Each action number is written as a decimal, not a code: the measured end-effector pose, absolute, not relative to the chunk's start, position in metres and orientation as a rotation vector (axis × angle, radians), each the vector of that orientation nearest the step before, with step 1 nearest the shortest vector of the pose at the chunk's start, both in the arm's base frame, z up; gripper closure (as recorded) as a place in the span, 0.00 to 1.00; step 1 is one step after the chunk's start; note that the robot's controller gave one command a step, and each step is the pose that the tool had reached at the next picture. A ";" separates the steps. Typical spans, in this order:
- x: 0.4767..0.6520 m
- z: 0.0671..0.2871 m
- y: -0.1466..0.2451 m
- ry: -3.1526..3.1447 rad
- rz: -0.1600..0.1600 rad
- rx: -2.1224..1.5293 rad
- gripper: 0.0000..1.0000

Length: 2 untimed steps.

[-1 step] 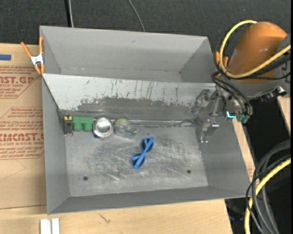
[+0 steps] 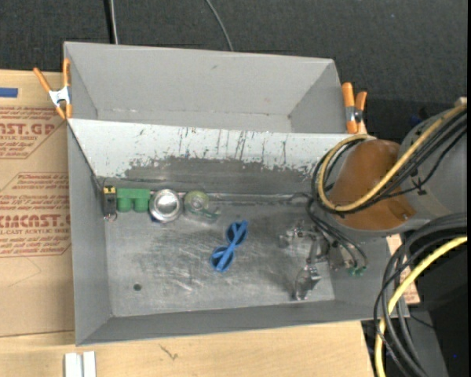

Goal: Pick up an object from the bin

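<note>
Claw: the claw hangs low over the floor of the bin, on the arm's side. Its fingers stand spread with bare grey metal between them, so it grips nothing.
Nearest thing: a blue looped piece, twisted like a strap or a small frame, lies flat near the claw, out toward the middle of the floor and clear of it.
Farther off: well past the blue piece, a row sits along the foot of the back wall. A clear roundish thing comes first, then a shiny silver round thing, and a green block lies farthest from the claw.
Step in hand: by my reading no grasp is made yet, and the claw has yet to come over a thing.
Doing it well: the blue piece looks the easiest pick, alone with open floor all round. Centre over its narrow crossing, turn the spread across it, go down to the floor, then close. The row against the wall leaves little room on its far side.
Hard to make out: what the blue piece is, and whether the silver thing is a can end or a cap. A dark speck far from the claw may be only a mark.
Hidden: the orange wrist cover covers the bin corner behind the claw.
</note>
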State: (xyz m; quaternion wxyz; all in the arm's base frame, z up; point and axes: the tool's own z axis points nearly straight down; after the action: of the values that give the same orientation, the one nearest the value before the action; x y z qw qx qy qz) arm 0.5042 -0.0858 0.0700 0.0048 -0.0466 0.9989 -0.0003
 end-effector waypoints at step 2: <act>0.553 0.122 0.061 3.085 0.004 -0.529 0.00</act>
State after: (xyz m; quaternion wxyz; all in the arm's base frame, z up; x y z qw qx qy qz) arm 0.5533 0.0612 0.1221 0.0056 -0.1691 0.9856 0.0013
